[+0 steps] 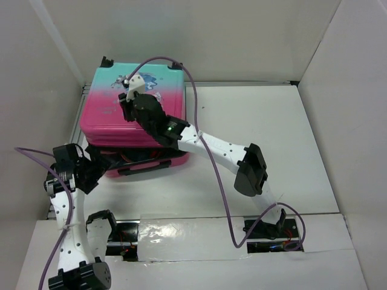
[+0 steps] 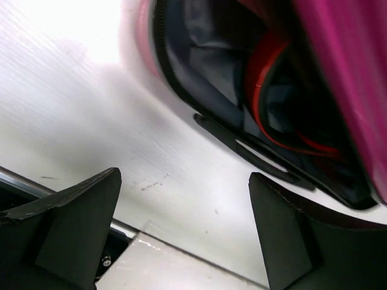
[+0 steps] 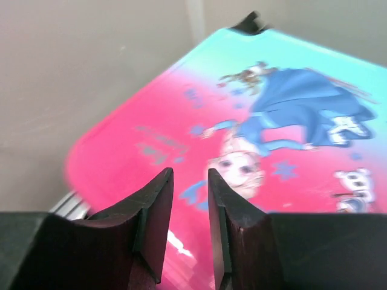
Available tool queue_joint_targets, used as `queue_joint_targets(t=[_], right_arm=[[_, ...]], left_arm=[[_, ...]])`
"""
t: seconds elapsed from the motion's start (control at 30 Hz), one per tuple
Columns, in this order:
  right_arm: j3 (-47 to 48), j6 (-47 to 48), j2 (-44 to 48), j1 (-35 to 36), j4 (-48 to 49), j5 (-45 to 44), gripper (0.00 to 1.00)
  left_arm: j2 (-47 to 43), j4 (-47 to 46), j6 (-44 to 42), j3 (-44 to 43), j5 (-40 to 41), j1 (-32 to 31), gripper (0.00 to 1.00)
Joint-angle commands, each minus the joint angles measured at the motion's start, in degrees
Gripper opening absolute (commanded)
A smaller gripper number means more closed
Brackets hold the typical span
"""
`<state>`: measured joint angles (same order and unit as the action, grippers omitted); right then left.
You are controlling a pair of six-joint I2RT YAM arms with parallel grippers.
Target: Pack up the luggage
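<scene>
Above the luggage (image 1: 136,112) hangs right gripper (image 3: 190,175), narrowly apart; left gripper (image 2: 184,175), wide apart, alongside.

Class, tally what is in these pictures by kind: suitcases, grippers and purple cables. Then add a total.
Suitcase: 1
Grippers: 2 (left gripper, right gripper)
Purple cables: 2 (left cable, right cable)
Total: 5

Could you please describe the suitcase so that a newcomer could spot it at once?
On the white table, look to the far left corner. There lies a hard-shell suitcase fading teal to magenta-pink. Its cartoon-printed lid sets it apart from the plain white walls.
</scene>
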<state>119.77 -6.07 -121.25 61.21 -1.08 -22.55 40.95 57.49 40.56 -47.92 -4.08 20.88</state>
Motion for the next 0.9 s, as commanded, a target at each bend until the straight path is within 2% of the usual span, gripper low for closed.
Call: queue_joint_targets(t=[0.0, 0.1, 0.17, 0.2, 0.23, 0.33, 0.4, 0.5, 0.63, 0.7, 0.87], right_arm=[[0.39, 1.14, 3.29, -1.88, 2.4, -0.5, 0.37], [-5.13, 2.63, 7.42, -1.18, 2.4, 6.36, 0.41], [-5.68, 1.68, 11.03, -1.18, 0.4, 5.85, 0.44], [-6.21, 0.89, 13.04, -2.66, -1.88, 5.85, 0.45], [-6.21, 0.01, 13.93, -2.68, -1.91, 5.85, 0.45], [-6.21, -2.97, 17.09, -9.67, -8.47, 5.32, 0.47], [-7.08, -3.86, 19.2, -13.29, -9.9, 5.32, 0.53], [-11.28, -6.14, 21.23, -20.67, -10.43, 5.31, 0.53], [-17.8, -8.69, 22.29, -28.59, -7.19, 7.08, 0.56], [-18.34, -10.1, 20.28, -32.37, -7.18, 8.65, 0.56], [-15.61, -11.42, 10.01, -36.24, -9.46, 11.73, 0.52]], left_arm=[[-1.31, -0.89, -4.77, -7.87, -5.68, 0.3, 0.99], [0.97, -2.03, -7.33, -18.41, -4.02, 0.3, 0.99], [3.51, -7.36, -9.44, -24.11, -2.25, 0.3, 0.99], [6.48, -9.4, -8.49, -27.98, 1.32, 0.3, 0.99], [6.51, -9.42, -7.95, -28.02, 2.74, 0.3, 0.99], [13.87, -15.02, -8.12, -33.1, 3.29, 0.3, 0.99], [21.34, -16.19, -8.91, -36.53, 1.1, 0.3, 0.99], [29.07, -17.14, -9.62, -38.3, 1.34, 0.3, 0.99], [34.89, -20.31, -10.41, -37.07, 10.03, 0.3, 0.99], [39.19, -20.93, -10.41, -37.07, 12.06, 0.3, 0.99], [44.91, -23.66, -9.0, -37.07, 18.74, 0.82, 0.99]])
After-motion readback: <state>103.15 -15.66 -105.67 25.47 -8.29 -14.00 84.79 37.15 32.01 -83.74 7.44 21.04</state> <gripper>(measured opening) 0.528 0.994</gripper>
